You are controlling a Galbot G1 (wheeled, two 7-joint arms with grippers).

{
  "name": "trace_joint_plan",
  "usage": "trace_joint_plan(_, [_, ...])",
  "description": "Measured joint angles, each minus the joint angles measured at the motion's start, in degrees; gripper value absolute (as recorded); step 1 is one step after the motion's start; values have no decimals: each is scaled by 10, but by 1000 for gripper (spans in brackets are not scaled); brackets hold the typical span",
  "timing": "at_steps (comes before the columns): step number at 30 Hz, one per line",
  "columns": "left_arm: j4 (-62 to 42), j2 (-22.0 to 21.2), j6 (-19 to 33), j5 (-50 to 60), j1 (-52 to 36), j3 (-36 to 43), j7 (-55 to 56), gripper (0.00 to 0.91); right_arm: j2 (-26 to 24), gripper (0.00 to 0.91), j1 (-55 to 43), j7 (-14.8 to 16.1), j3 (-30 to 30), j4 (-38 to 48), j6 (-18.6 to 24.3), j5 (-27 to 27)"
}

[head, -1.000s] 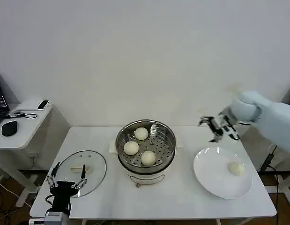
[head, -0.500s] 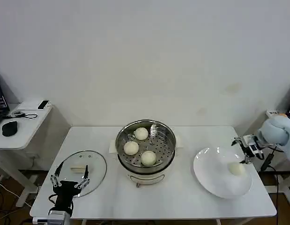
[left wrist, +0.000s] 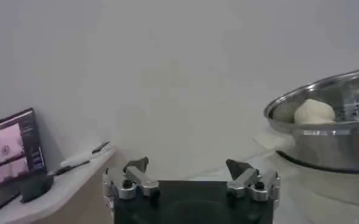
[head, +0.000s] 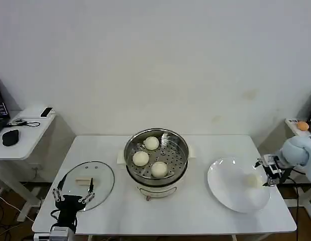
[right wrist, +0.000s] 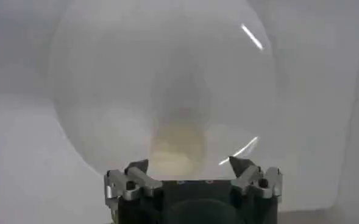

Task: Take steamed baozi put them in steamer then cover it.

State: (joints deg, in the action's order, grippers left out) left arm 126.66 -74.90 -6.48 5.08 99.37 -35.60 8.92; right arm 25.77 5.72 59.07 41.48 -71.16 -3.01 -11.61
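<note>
Bright even light — glare streaks on plate (right wrist: pixel 167 91), blurred close-up.

open right pincer (right wrist: pixel 188 165) over plated baozi (right wrist: pixel 178 149)

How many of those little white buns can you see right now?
4: three baozi in the steamer, one on the white plate by the open right gripper.

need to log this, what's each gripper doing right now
left gripper: open, empty, by the cover.
right gripper: open, empty, at the last baozi.
</note>
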Motion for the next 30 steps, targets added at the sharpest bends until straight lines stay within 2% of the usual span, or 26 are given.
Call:
trace_joint_plan(12, [-1,-2,0,0,1,-3,0,907,34,907,33,-4,-30,43,-5,-18])
trace_joint_plan(22, [-2,-4,0,1,0,-2,0,907,51,715,48,-2,-43,60,-10,-29])
trace_joint_plan(30, [-1,-5,0,2,2,-2,0,907,55,655,52,1,-48,60,-13,-32])
